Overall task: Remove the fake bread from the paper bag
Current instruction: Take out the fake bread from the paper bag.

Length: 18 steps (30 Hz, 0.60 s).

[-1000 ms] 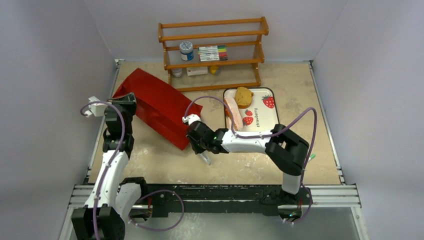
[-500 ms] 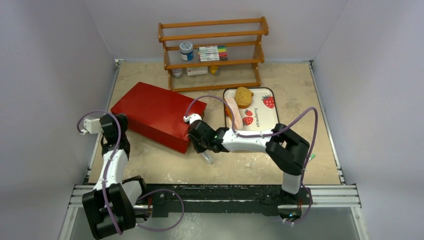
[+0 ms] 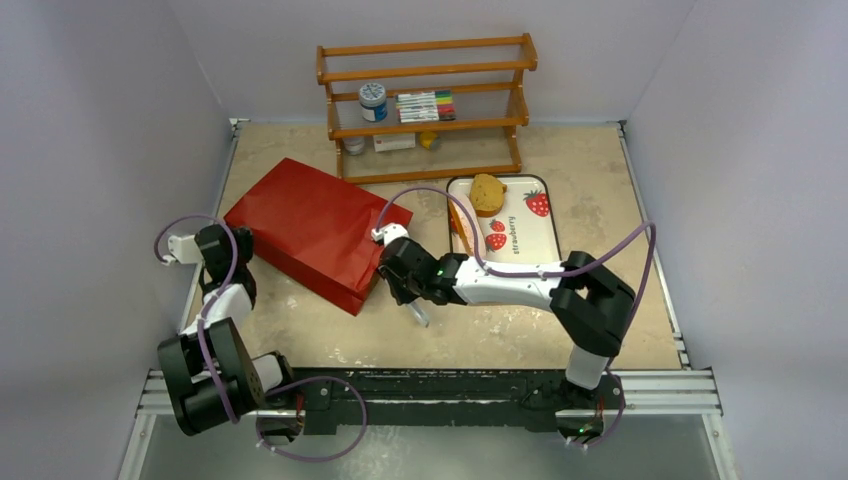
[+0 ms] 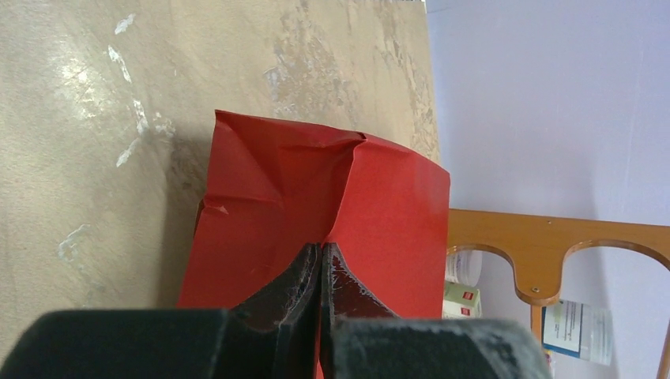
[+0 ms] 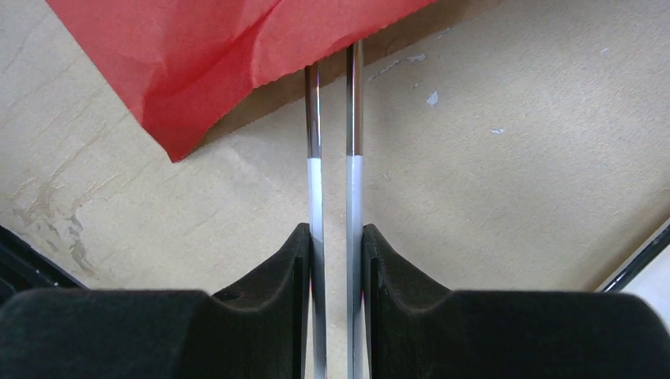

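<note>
My right end effector [image 5: 335, 237] is clenched on metal tongs [image 5: 355, 110]. Their tips sit under the saw-cut mouth of the paper bag [image 5: 197, 55], probably to reach inside. My left end effector [image 4: 320, 257] is pressed together on the paper at the bag's folded bottom. The bag lies flat on the surface [image 3: 480, 330], long axis far-left to centre, mouth toward the tongs. Bread [image 3: 488, 192] sits on the tray [image 3: 535, 235].

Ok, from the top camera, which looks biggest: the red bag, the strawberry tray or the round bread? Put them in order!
1. the paper bag
2. the strawberry tray
3. the round bread, sitting on that tray
</note>
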### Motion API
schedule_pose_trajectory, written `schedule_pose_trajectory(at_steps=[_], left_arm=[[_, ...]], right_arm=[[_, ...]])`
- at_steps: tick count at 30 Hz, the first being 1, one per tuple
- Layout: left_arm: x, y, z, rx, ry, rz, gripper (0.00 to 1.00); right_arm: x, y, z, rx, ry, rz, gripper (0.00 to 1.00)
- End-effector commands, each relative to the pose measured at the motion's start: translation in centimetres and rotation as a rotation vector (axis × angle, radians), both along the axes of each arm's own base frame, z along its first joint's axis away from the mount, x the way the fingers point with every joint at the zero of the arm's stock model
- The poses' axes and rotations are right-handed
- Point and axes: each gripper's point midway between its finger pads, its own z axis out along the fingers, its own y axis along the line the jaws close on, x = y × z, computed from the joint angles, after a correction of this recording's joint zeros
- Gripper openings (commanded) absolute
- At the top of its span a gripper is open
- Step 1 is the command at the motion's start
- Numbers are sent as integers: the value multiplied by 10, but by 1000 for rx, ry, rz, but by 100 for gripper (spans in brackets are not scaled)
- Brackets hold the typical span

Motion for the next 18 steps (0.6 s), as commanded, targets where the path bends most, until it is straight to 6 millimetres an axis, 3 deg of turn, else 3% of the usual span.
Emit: schedule_pose_trajectory(at_steps=[1, 18], left_arm=[[16, 8, 34, 51, -104, -18, 0], [28, 11, 46, -32, -144, 5, 0]], right_arm=[[4, 0, 23, 32, -35, -7, 21], [-3, -11, -12, 20, 15, -79, 41]])
